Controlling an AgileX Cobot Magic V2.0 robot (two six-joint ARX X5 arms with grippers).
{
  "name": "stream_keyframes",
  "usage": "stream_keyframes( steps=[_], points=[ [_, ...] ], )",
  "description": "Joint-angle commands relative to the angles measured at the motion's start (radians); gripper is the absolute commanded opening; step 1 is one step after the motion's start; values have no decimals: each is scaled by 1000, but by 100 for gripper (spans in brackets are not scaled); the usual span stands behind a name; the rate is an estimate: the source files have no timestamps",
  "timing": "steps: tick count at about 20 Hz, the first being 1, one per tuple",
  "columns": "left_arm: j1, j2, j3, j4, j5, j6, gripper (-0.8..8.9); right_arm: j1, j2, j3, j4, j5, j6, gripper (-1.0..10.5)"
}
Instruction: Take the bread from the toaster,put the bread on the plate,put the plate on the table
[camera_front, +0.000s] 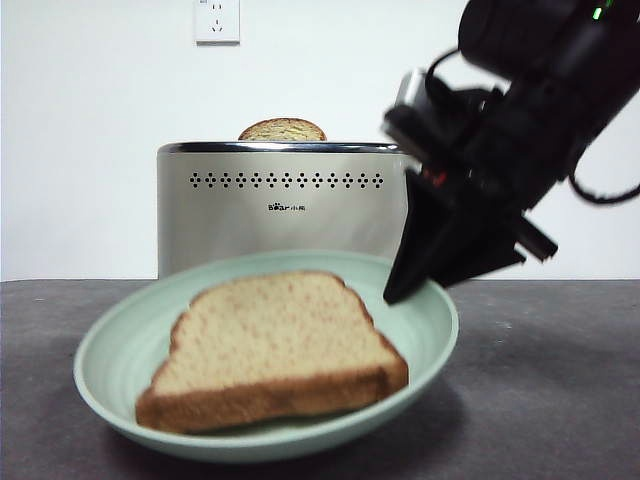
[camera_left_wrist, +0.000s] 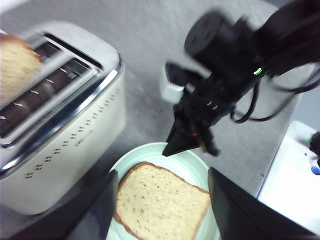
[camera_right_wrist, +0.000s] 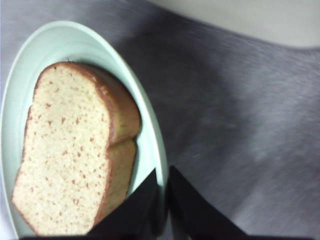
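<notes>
- The right gripper (camera_right_wrist: 162, 210) is seen clamped on the rim of the mint-green plate (camera_front: 120, 345), one jaw inside the rim and one outside; the wholemeal bread slice (camera_front: 275, 350) lies flat in the plate, in front of the cream toaster (camera_front: 275, 205); a second slice (camera_front: 283, 130) stands in a slot.
- The left gripper (camera_left_wrist: 162, 200), jaws wide and empty, hovers above the plate.
- The plate appears tilted over the table (camera_front: 560, 380); with so narrow a grip, it could swing or slip.
- If tipped further, the bread could slide off.

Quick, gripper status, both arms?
Left gripper: open, holding nothing, above the bread.
Right gripper: fingers shut on the plate rim.
</notes>
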Motion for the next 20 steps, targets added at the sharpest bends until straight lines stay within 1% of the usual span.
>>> stream_keyframes(
  steps=[1, 5, 8, 12, 14, 15, 16, 18, 20],
  points=[
    [-7, -34, 21, -7, -7, -11, 296, -34, 59, 11, 27, -6, 20, 5],
    [-7, -85, 21, -19, -7, -14, 296, -86, 118, 11, 24, -10, 12, 5],
    [-7, -93, 21, -20, -7, -14, 296, -87, 153, 11, 10, -37, 12, 5],
    [-7, -93, 21, -22, -7, -14, 296, -76, 174, 11, 1, -13, 7, 14],
    [-7, -93, 21, -23, -7, -14, 296, -76, 170, 11, -3, 23, 10, 125],
    [-7, -93, 21, -23, -7, -14, 296, -79, 165, 11, -8, 27, 10, 181],
    [-7, -93, 21, -24, -7, -14, 296, -81, 157, 12, -16, 27, 10, 212],
    [-7, -93, 21, -24, -7, -14, 296, -82, 126, 12, -28, 29, 9, 215],
    [-7, -93, 21, -24, -7, -14, 296, -82, 64, 13, -47, 58, 7, 215]
  ],
)
